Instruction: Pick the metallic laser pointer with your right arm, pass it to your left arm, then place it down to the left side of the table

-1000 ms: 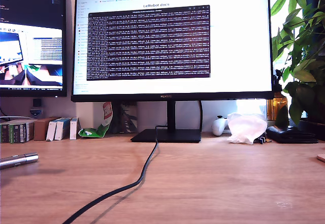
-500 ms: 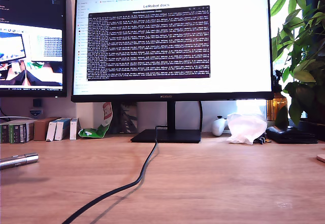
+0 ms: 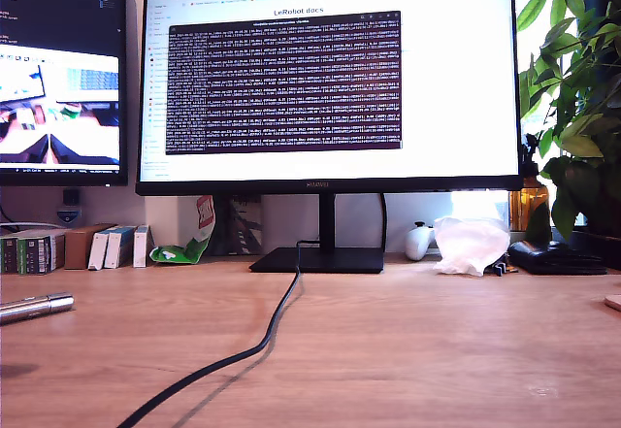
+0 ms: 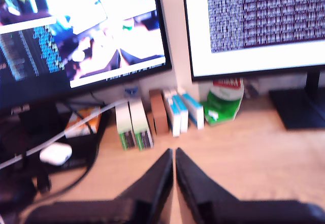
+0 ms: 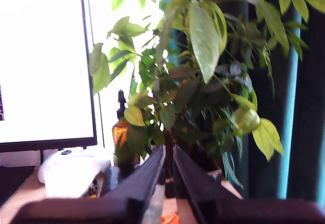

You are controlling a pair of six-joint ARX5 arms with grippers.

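Exterior view alone shows the metallic laser pointer (image 3: 35, 307), lying flat on the worktop (image 3: 408, 341) at that view's left edge, long axis nearly sideways, round end toward the black cable (image 3: 254, 347); no arm appears. First wrist view shows my first claw (image 4: 174, 154) pressed together, empty, facing small boxes (image 4: 152, 118) under two monitors (image 4: 254, 26). Second wrist view shows my second claw (image 5: 168, 150) nearly closed, empty, facing a plant (image 5: 203, 71).
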